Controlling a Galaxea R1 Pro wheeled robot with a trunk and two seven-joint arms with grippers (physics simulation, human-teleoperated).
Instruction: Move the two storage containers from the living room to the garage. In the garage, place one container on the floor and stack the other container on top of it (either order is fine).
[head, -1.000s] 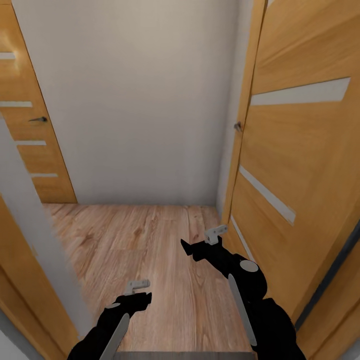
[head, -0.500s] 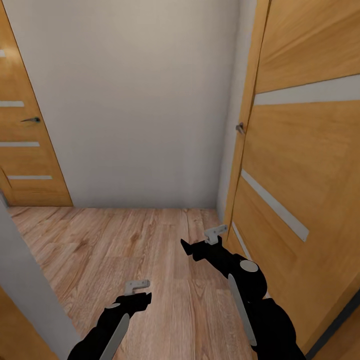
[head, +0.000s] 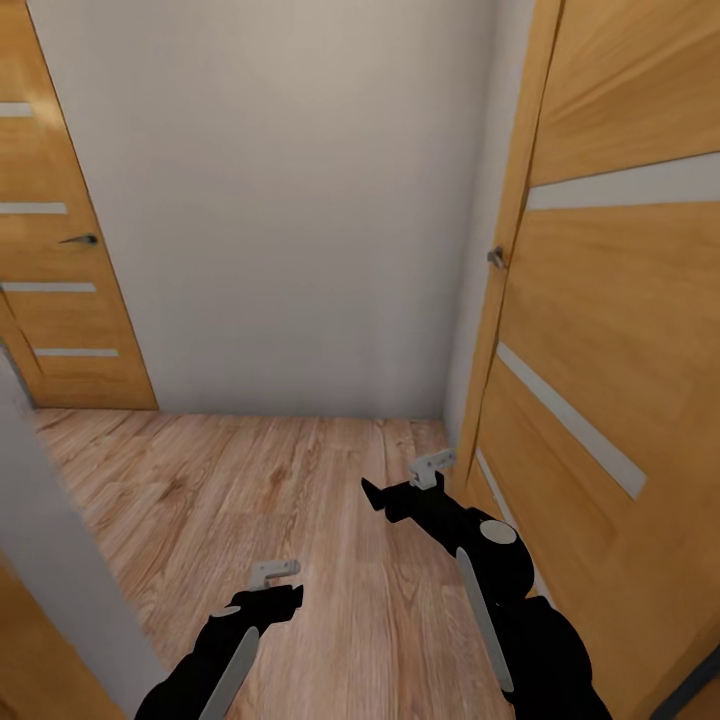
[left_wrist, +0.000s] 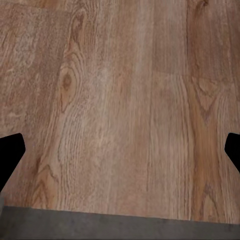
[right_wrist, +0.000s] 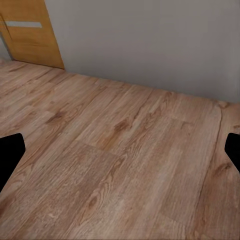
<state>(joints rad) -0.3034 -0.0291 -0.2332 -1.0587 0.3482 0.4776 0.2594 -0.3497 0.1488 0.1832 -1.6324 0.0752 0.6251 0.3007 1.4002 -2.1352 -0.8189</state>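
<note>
Steering through a tight passage is, by my reading, the step in hand, and the plain grey-white wall (head: 290, 200) straight ahead serves as the landmark. Left of that wall stands a closed wooden door (head: 60, 250) with pale stripes and a dark lever handle (head: 78, 239); nearer the robot on that side a grey wall edge (head: 60, 540) juts in close. Below the wall runs the light wood plank floor (head: 250, 480), and over it hang both arms: the left gripper (head: 270, 580) low and near the robot, the right gripper (head: 400, 485) closer to the wall. In each wrist view the dark fingertips (left_wrist: 10, 155) (right_wrist: 10, 155) sit at opposite edges with bare planks between, so both pincers are spread wide and carry nothing. Right of the wall a second wooden door (head: 620, 330) stands open, its edge and knob (head: 495, 258) just beside the right arm. The two storage containers are not to be seen here, and of grey floor only a strip at the bottom of the left wrist view, so the carrying seems not yet begun. To do this well, I would turn the base slowly, keep the right elbow off the open door, mind the wall edge at the left, and hold both arms tucked until the way opens.
</note>
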